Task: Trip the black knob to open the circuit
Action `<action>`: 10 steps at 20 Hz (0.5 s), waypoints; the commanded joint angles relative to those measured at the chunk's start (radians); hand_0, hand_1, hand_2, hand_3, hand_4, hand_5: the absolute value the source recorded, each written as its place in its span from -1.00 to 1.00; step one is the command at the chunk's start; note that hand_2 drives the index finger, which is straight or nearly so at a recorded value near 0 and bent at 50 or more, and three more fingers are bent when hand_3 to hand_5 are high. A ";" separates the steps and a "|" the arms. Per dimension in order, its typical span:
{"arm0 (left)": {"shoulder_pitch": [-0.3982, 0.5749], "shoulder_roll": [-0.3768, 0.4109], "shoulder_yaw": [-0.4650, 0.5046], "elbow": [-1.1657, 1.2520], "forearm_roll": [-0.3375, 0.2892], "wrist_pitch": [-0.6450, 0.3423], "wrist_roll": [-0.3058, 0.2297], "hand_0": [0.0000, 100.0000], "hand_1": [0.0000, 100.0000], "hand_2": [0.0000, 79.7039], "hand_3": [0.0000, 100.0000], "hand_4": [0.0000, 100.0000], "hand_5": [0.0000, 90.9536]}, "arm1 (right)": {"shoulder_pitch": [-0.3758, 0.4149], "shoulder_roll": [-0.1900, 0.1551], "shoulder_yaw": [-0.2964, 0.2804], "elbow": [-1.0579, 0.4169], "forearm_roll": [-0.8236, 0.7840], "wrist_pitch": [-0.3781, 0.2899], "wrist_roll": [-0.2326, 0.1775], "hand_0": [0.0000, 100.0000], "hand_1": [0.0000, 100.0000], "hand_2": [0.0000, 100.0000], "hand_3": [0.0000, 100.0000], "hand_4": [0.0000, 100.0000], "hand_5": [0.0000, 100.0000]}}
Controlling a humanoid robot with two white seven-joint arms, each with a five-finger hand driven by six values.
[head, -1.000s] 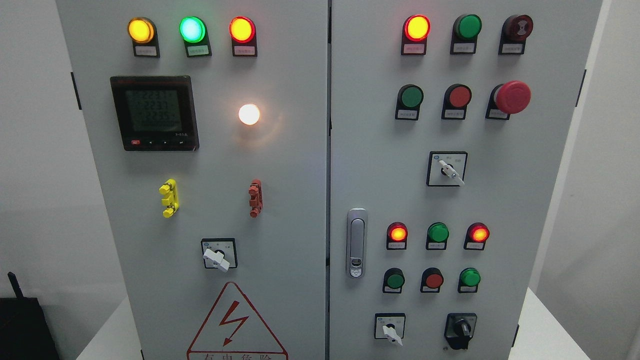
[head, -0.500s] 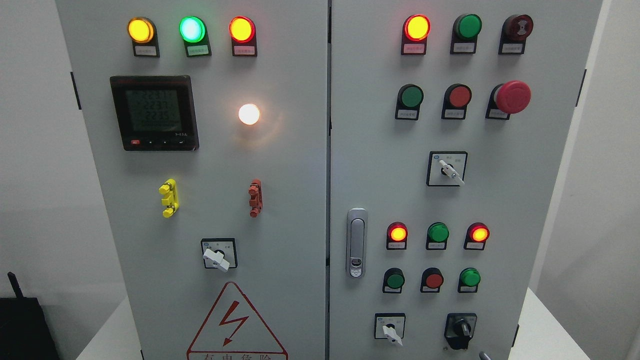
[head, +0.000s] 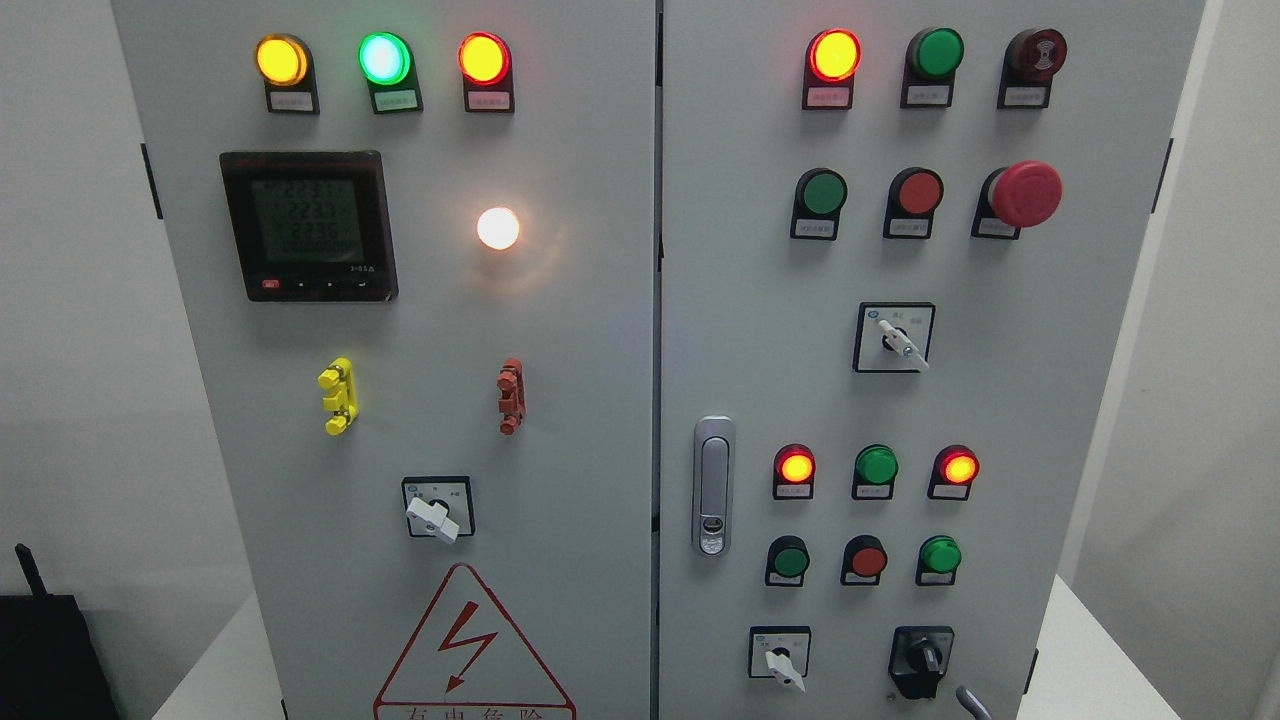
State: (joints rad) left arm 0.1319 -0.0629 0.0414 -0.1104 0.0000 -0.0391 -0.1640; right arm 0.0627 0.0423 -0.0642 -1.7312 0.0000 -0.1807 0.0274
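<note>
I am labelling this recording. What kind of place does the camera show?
Probably an electrical training or test room: a grey control cabinet carrying lit indicator lamps, a digital power meter and a black rotary knob.

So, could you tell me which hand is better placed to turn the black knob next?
The right: a grey fingertip shows at the bottom edge, just right of the black knob. The left hand is out of view.

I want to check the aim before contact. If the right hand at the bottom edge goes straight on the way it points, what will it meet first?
Probably the black knob: the right hand, only a grey sliver, points up-left at it from just beside. Depth is unclear.
</note>
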 commanded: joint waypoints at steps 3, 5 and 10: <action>0.000 0.000 0.000 0.000 -0.023 -0.001 0.000 -0.76 -0.22 -1.00 -1.00 -1.00 -1.00 | -0.004 0.001 0.003 -0.005 -0.029 0.003 0.000 -1.00 -1.00 -1.00 1.00 0.96 1.00; 0.000 0.000 0.000 0.000 -0.023 -0.001 0.000 -0.76 -0.22 -1.00 -1.00 -1.00 -1.00 | -0.004 -0.001 0.004 -0.005 -0.029 0.003 0.002 -1.00 -1.00 -1.00 1.00 0.96 1.00; 0.000 0.000 0.000 0.000 -0.023 -0.001 0.000 -0.76 -0.22 -1.00 -1.00 -1.00 -1.00 | -0.001 0.001 0.020 -0.005 -0.029 0.004 0.002 -1.00 -1.00 -1.00 1.00 0.96 1.00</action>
State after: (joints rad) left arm 0.1319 -0.0629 0.0414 -0.1104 0.0000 -0.0390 -0.1639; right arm 0.0595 0.0420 -0.0589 -1.7345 0.0000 -0.1781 0.0285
